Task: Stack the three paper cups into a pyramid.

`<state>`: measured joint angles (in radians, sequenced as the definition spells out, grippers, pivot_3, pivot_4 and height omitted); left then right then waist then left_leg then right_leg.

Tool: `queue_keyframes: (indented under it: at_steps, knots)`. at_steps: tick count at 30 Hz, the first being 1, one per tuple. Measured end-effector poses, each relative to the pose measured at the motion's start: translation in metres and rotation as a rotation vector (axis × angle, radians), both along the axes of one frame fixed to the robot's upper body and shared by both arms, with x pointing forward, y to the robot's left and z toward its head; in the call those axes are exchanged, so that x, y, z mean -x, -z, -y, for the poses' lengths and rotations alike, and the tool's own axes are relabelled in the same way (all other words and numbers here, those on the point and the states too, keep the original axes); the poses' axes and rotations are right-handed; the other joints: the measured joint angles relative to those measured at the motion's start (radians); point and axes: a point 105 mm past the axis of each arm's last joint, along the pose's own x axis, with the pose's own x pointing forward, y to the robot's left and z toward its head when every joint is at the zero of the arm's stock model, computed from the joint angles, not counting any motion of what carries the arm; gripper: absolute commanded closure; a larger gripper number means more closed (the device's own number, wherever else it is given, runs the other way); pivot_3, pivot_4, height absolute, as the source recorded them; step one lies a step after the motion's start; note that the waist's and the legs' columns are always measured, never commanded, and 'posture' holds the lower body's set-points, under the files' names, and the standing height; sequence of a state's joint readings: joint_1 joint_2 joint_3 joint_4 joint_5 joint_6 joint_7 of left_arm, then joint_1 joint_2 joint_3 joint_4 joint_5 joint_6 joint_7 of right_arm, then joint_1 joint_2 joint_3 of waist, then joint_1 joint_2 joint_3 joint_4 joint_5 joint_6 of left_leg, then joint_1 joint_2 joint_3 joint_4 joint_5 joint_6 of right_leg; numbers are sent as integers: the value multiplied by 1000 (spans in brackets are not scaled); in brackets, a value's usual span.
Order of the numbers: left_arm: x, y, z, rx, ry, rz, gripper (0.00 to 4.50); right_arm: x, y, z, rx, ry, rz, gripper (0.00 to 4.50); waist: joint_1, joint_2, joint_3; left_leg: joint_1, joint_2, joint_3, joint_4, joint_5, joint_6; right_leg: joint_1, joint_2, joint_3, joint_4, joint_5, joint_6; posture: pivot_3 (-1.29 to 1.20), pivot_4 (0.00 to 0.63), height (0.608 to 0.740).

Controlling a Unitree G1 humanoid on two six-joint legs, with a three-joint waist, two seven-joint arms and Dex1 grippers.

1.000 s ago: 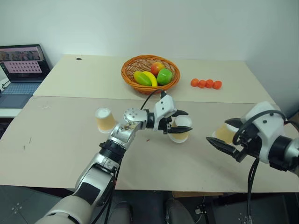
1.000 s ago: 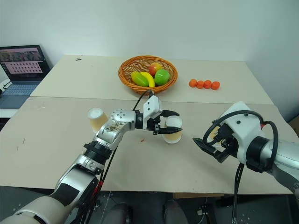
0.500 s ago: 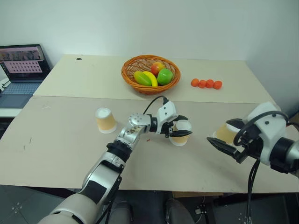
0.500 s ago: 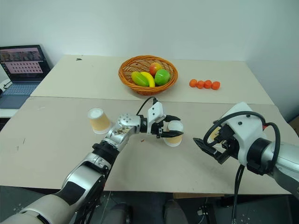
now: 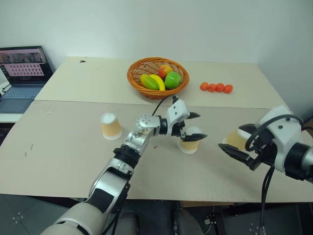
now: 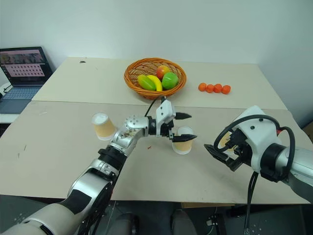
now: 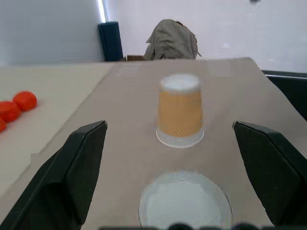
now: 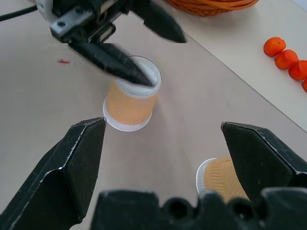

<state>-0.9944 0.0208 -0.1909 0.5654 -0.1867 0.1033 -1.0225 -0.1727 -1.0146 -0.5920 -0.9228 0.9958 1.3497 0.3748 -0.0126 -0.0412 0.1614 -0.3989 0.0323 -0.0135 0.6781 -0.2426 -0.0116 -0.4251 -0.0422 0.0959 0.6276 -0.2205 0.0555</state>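
Both grippers spread, left gripper (image 5: 191,126) hovering over the middle cup (image 5: 189,141) near the basket (image 5: 157,77); cups look light, crushable — pinch sidewalls gently, mid-height.

Robot test room or lab

Plain white walls, bare tan tables (image 5: 73,142) pushed together, an open laptop (image 5: 19,73) at the far left corner, a fruit basket (image 5: 157,77) as prop.

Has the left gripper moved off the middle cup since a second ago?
No. The left gripper has opened but is still over the cup; the middle cup stands free on the table.
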Motion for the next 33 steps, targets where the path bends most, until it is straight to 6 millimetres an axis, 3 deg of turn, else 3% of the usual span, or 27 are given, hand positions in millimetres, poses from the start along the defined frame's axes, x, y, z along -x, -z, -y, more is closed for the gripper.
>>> queue_keyframes:
  at_steps: [4, 8, 10, 12, 14, 15, 20, 23, 28, 33]
  knots:
    - [2, -69, -7, 136, -20, 52, 25, -6, 0, -4, -13, -27, -3, 0, -5, 0, 0, 1, 0, 0, -1, 0, 0, 0, 0, 0, 0, 0, 1, 0, 150, 734]
    - [-16, -87, -33, 186, -181, 11, 25, -13, 0, -9, -24, -58, -4, 0, -11, 0, 0, 4, 0, 0, -1, 0, 0, 1, 0, 1, 1, 0, 1, 0, 150, 734]
    - [-36, -93, -71, 215, -375, 1, 25, -19, 2, -13, -36, -84, -12, 0, -24, 1, 0, 5, 1, 0, -1, 0, 0, 1, 1, 1, 2, 0, 1, 0, 150, 734]
    - [-44, -96, -94, 235, -485, 3, 25, -22, 4, -13, -39, -87, -17, 0, -24, 1, 0, 4, 0, 0, -1, 0, 0, 1, 1, 0, 2, 0, 1, 0, 150, 734]
    - [-45, -93, -117, 252, -591, 18, 25, -27, 4, -16, -42, -107, -14, 0, -25, 1, 0, 4, 0, 0, -1, 0, 0, 1, 0, 1, 1, 0, 1, 0, 150, 734]
    - [-43, -84, -138, 249, -689, 25, 25, -31, 4, -21, -43, -135, -12, 0, -28, 1, 0, 3, 0, 1, -1, 0, 0, 1, 0, 1, 1, 0, 0, 0, 150, 734]
    - [-35, -37, -199, 175, -984, -4, 25, -41, 12, -31, -52, -207, -44, 0, -26, 1, 0, 2, 0, 0, -1, 0, 0, -1, 0, 0, 1, 3, -6, 0, 150, 734]
    - [-24, -30, -222, 180, -1101, 13, 25, -47, 13, -38, -53, -253, -52, 0, -19, 1, 1, 1, 0, -1, 0, 0, 0, 0, -1, 0, 1, 4, -6, 0, 150, 734]
    - [-13, -26, -245, 195, -1210, 31, 25, -53, 16, -42, -48, -292, -64, 0, -2, 1, 1, 2, 0, -1, 0, 0, 0, 0, -1, -1, 1, 4, -6, 0, 150, 734]
    - [-9, -3, -257, 177, -1277, -32, 25, -55, 20, -42, -38, -303, -78, 0, -1, 1, 1, 2, 0, 0, 0, 0, 0, 0, -1, -1, 1, 4, -7, 0, 150, 734]
